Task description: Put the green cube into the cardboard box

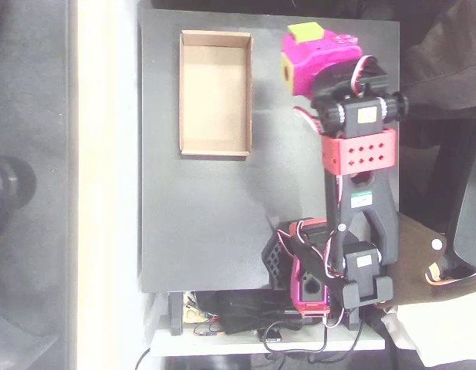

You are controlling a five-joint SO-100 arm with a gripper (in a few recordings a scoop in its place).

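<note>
Gripper [303,48] fingers hidden under its pink body, so can't tell if jaws are apart or closed. Green cube [305,32] partly covered by gripper; only top face shows.

green cube [305,32]: 1 | cardboard box [215,93]: 1 | gripper [295,58]: 1

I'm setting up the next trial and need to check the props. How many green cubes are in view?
1. The green cube is seen against the dark table near its top edge, right at the magenta gripper, to the right of the cardboard box. The arm could hide others.
</note>
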